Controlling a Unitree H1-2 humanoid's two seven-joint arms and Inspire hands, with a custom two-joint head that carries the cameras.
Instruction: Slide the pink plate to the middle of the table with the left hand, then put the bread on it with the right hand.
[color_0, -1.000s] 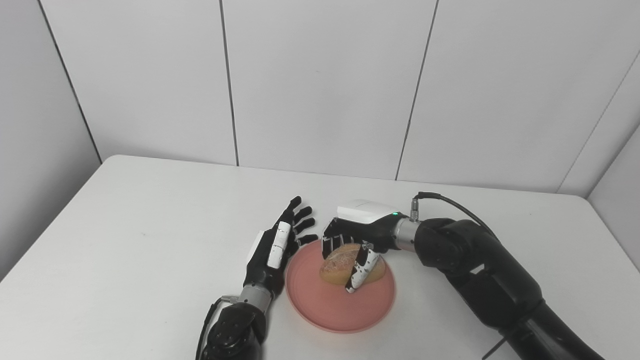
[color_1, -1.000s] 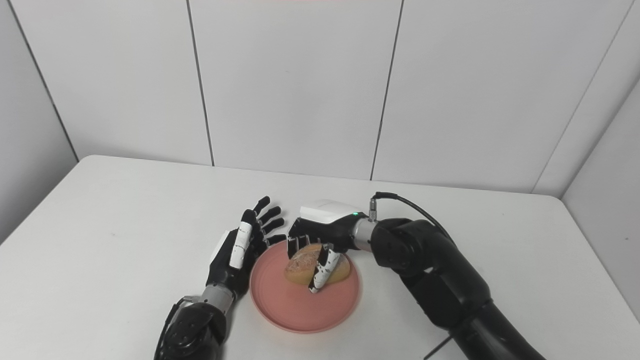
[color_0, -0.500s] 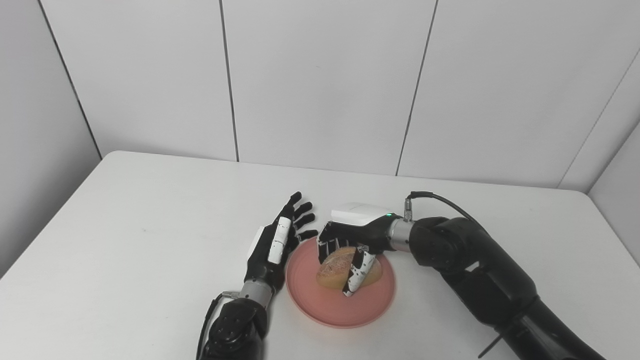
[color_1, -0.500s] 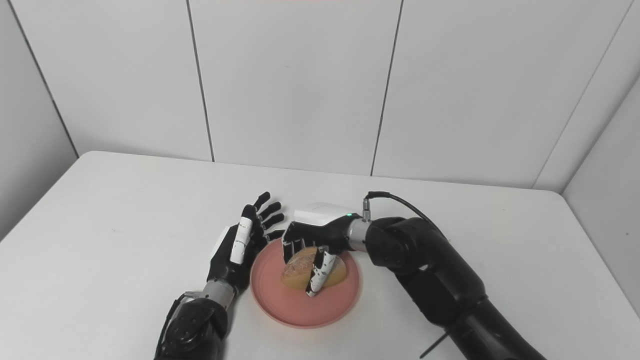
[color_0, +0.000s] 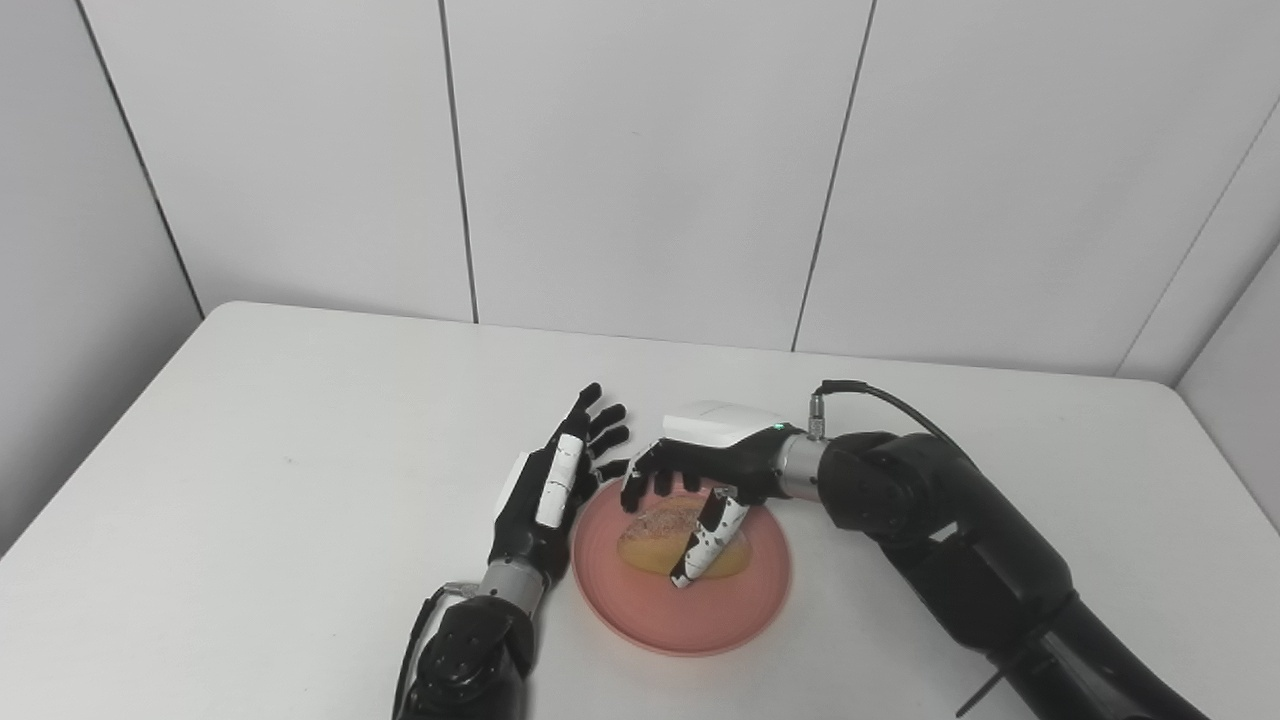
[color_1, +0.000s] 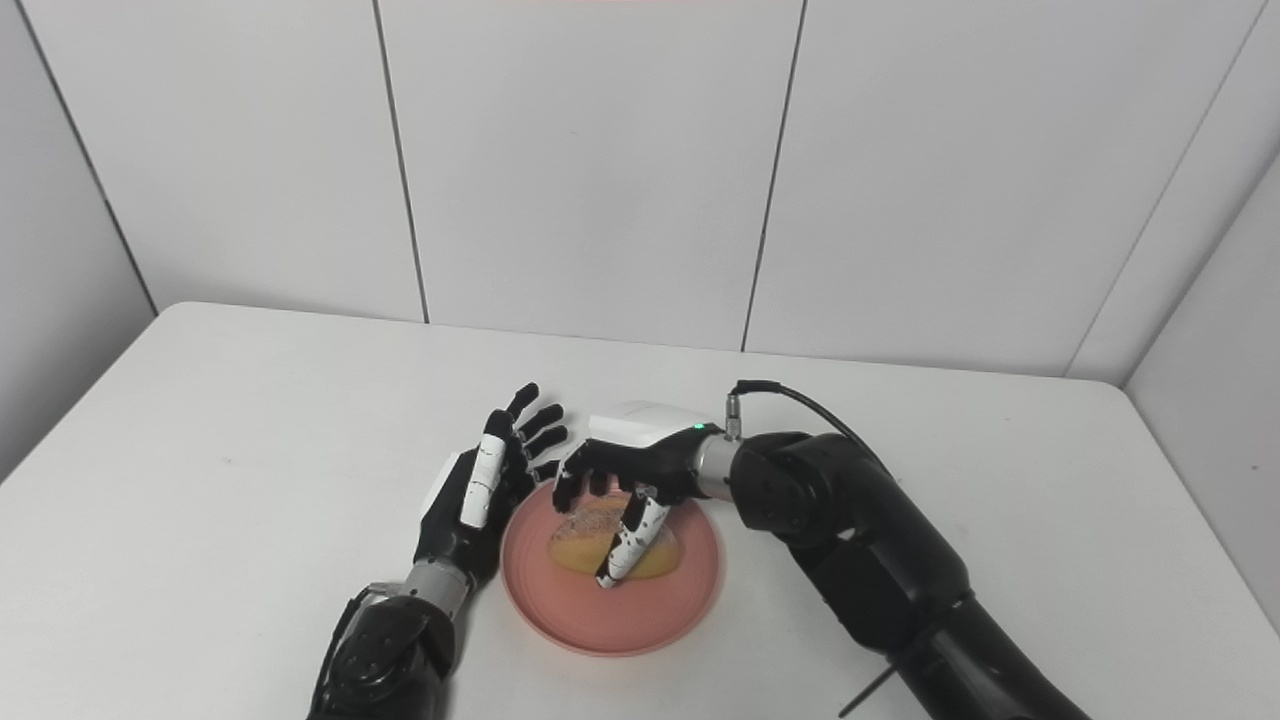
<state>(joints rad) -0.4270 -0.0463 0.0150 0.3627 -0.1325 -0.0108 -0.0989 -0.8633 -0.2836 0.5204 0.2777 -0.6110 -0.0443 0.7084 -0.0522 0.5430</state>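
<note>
The pink plate (color_0: 700, 625) sits near the middle of the white table. A golden bread roll (color_0: 648, 546) lies flat on it. My right hand (color_0: 700, 468) hovers over the roll's far side, open, its fingers spread and lifted off the crust; the white thumb (color_0: 700, 545) slants down across the front of the bread. My left hand (color_0: 552, 488) stands on edge just off the plate's left rim, open with fingers pointing away, holding nothing.
The white table (color_0: 250, 500) spreads wide on both sides of the plate, with grey wall panels close behind its far edge. A black cable (color_0: 900, 405) loops up from my right wrist.
My right hand's fingers have lifted and spread off the bread, which has dropped flat onto the plate. The left hand has stayed put. The camera shifted slightly early on.
</note>
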